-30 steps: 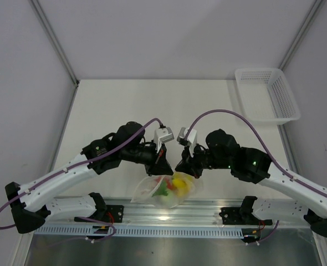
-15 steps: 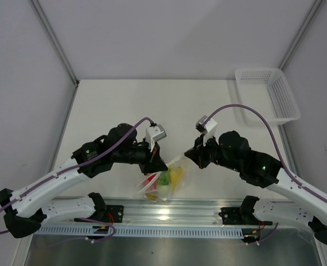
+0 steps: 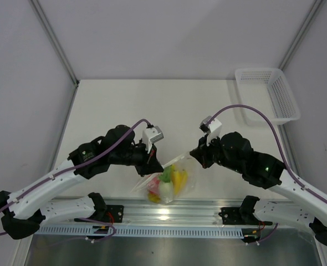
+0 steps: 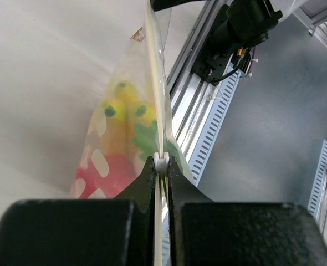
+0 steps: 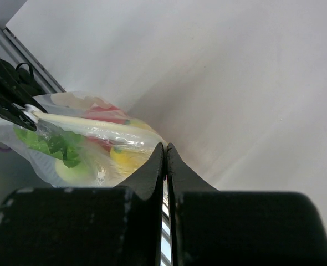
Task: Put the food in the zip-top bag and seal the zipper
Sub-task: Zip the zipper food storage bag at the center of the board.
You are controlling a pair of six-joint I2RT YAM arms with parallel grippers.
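The clear zip-top bag (image 3: 169, 183) hangs between my two grippers above the table's near edge. Inside it are the yellow banana bunch (image 4: 124, 108), the red fruit (image 4: 105, 174) and the green-leaved radish (image 5: 58, 147). My left gripper (image 3: 156, 164) is shut on the zipper strip (image 4: 155, 72) at the small white slider (image 4: 161, 162). My right gripper (image 3: 192, 157) is shut on the bag's other top corner (image 5: 158, 141). The zipper strip (image 5: 91, 124) runs taut between the two grippers.
A white mesh basket (image 3: 267, 94) stands at the table's far right corner. The aluminium rail (image 3: 169, 213) with the arm bases runs along the near edge, just below the hanging bag. Grey walls close in the table on three sides.
Both grippers have moved apart along the bag's top edge, the left one leftward, the right one rightward. The bag, bunched between them before, now hangs stretched.
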